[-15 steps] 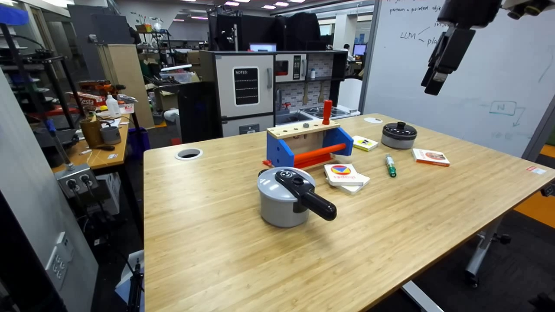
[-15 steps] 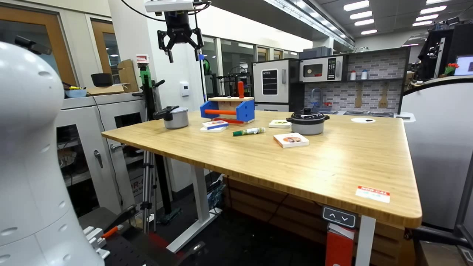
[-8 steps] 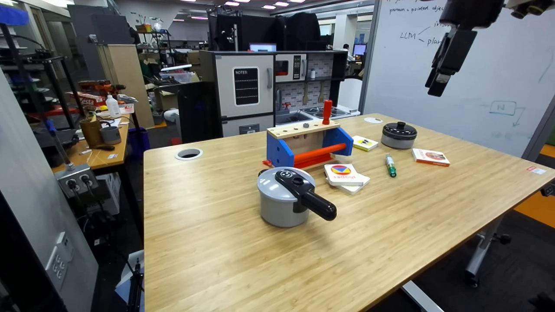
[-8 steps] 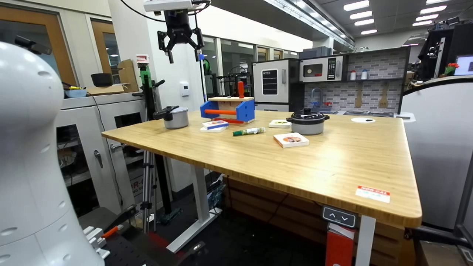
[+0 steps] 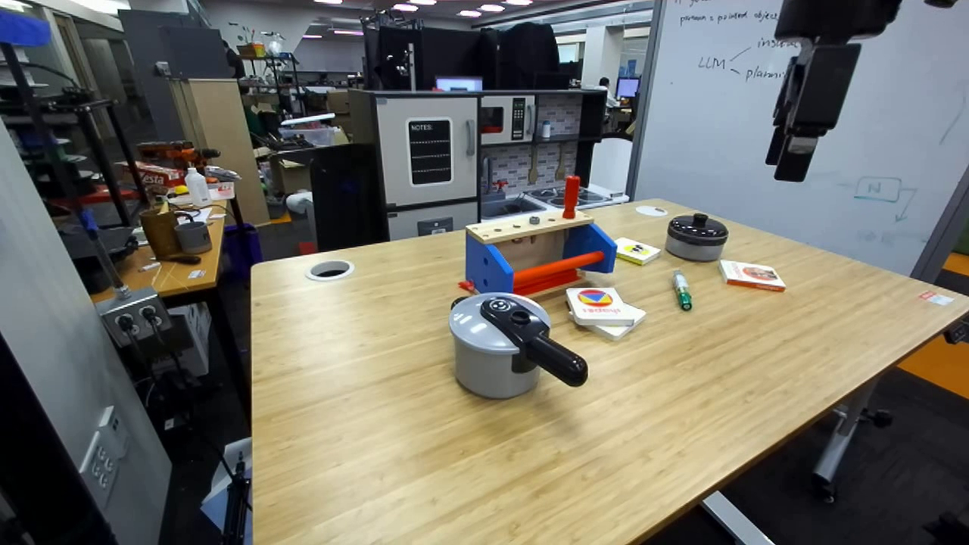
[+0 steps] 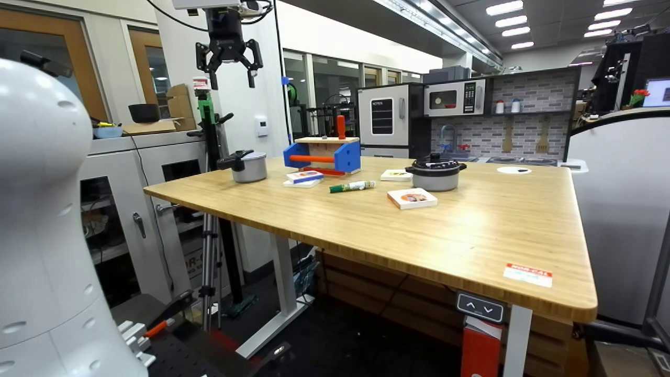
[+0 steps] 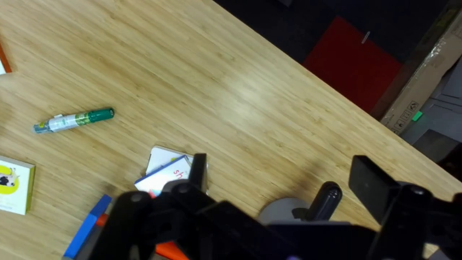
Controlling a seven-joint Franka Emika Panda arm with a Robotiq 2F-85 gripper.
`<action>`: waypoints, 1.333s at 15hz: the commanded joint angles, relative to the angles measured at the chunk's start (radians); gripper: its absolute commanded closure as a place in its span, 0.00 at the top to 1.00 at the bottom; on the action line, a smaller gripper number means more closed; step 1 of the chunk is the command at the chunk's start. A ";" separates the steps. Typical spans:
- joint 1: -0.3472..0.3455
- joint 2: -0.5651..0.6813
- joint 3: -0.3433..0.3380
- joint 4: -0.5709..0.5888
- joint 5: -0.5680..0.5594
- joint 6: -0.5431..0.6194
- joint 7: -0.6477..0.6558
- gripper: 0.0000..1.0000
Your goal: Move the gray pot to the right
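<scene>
The gray pot (image 5: 493, 367), with a shiny lid and a long black handle (image 5: 556, 358), stands upright on the table in both exterior views. Well above the tabletop hangs my gripper (image 6: 233, 85), its two fingers spread apart with nothing held. From the wrist, part of the gray pot (image 7: 277, 210) and the end of its handle (image 7: 326, 200) show far below, between the fingers of the open gripper (image 7: 281, 173); the gripper's own body covers the rest of the pot. In an exterior view the gripper (image 5: 782, 168) appears at the upper right, seen from the side.
A blue-orange toy box (image 5: 490, 265) stands close behind the pot, and stacked little books (image 5: 602, 309) lie beside it. Farther along are a green marker (image 6: 353, 186), more books (image 6: 412, 199) and a black-lidded pot (image 6: 435, 180). The table edge (image 6: 172, 192) runs near the gray pot.
My gripper has shifted left in the exterior view that shows it from the front, and right and slightly down in the side-on one. It stays open; the pot has not moved.
</scene>
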 commanded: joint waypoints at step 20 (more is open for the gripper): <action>0.069 0.344 0.141 0.341 0.121 -0.084 0.035 1.00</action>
